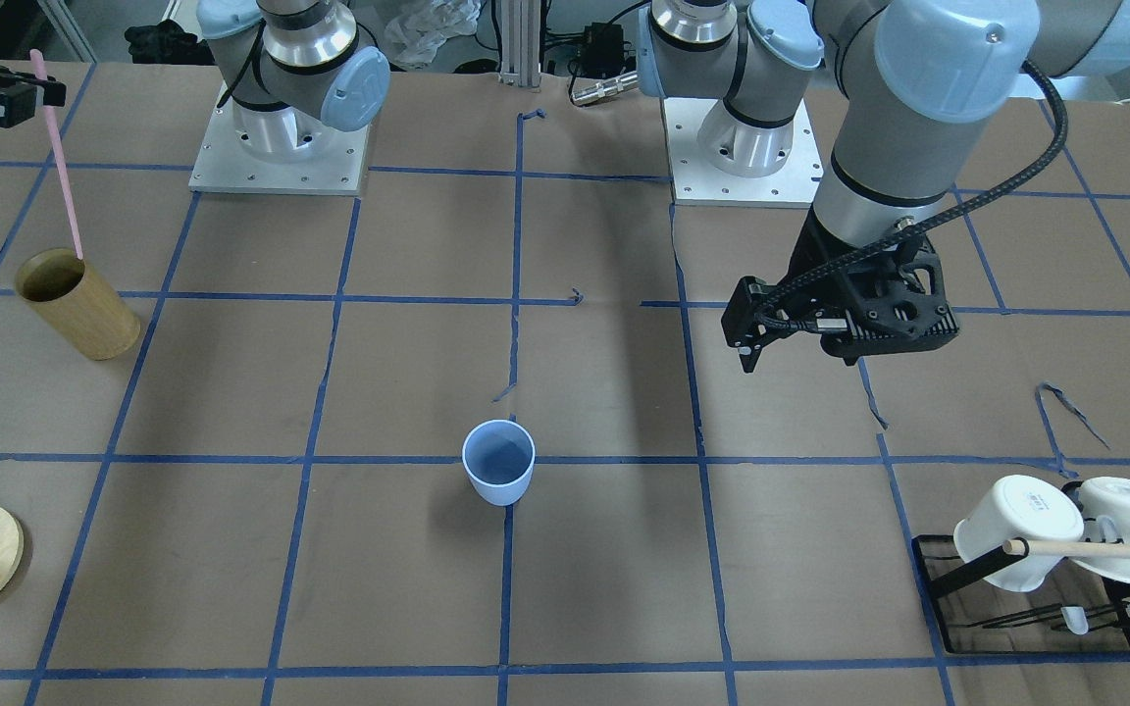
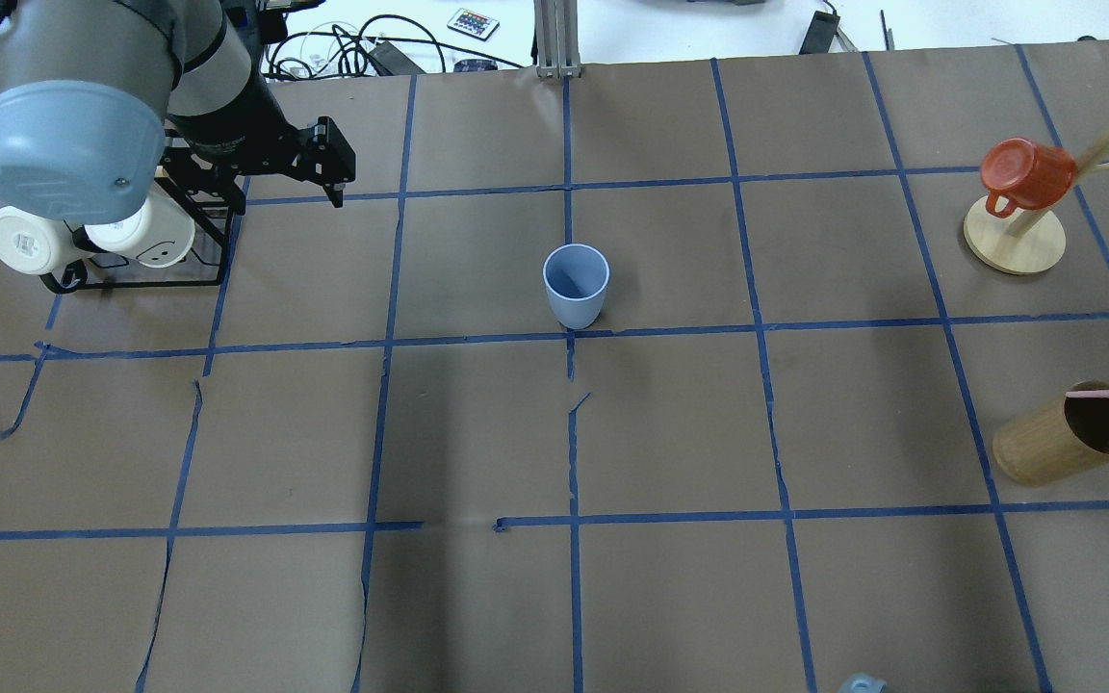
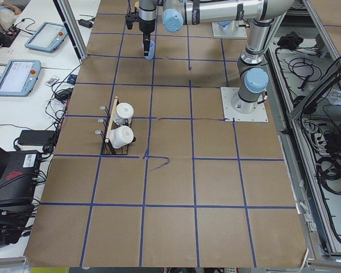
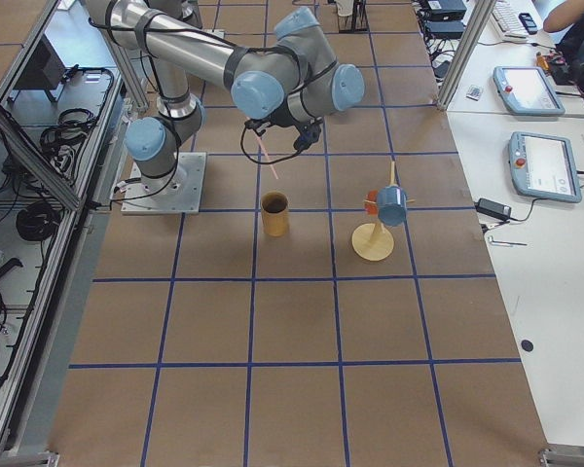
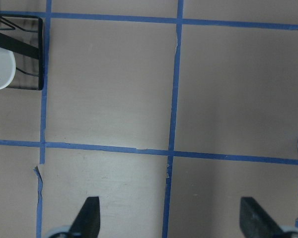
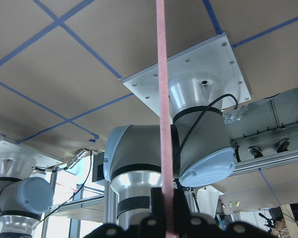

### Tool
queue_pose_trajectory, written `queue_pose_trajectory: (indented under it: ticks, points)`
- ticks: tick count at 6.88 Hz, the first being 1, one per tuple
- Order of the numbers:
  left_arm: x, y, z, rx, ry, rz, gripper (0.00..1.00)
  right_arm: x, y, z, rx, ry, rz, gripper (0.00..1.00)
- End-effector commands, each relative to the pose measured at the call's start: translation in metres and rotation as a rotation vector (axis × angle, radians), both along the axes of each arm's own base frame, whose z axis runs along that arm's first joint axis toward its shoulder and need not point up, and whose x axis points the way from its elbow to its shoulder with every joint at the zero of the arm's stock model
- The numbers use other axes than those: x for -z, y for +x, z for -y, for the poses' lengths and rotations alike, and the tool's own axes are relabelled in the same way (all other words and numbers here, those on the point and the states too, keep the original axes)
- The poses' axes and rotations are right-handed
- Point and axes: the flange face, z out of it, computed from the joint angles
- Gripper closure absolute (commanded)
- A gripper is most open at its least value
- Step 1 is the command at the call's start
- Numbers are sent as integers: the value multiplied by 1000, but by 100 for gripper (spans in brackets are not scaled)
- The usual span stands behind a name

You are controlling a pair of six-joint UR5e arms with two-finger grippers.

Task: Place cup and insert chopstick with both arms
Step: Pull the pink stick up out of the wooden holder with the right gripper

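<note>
The right fingers [image 6: 181, 210] pinch the chopstick [image 6: 163, 124]; the left fingers [image 5: 89, 214] gape empty, the cup [image 2: 575, 286] well apart.

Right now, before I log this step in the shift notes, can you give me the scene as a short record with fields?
cup: upright, empty, at the table's centre on a tape crossing, no gripper on it
chopstick: held near its top, hanging over the wooden holder
right gripper: shut on the chopstick
left gripper: open, empty, over bare table between the cup and the mug rack
progress: cup placed; chopstick not yet inserted
</note>
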Motion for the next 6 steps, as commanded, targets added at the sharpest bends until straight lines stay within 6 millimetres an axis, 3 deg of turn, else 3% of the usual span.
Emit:
queue_pose_trajectory:
  ticks: [1,4,6]
  points:
    - [-4,1,-1,0,-7,5,0,-20,33,12,100,-48,106,88]
    - [-20,19,-3,6,-34,19,0,-17,128,57,345,-84,211,89]
    - [-18,21,-3,1,-29,19,0,-4,177,100,517,-91,280,89]
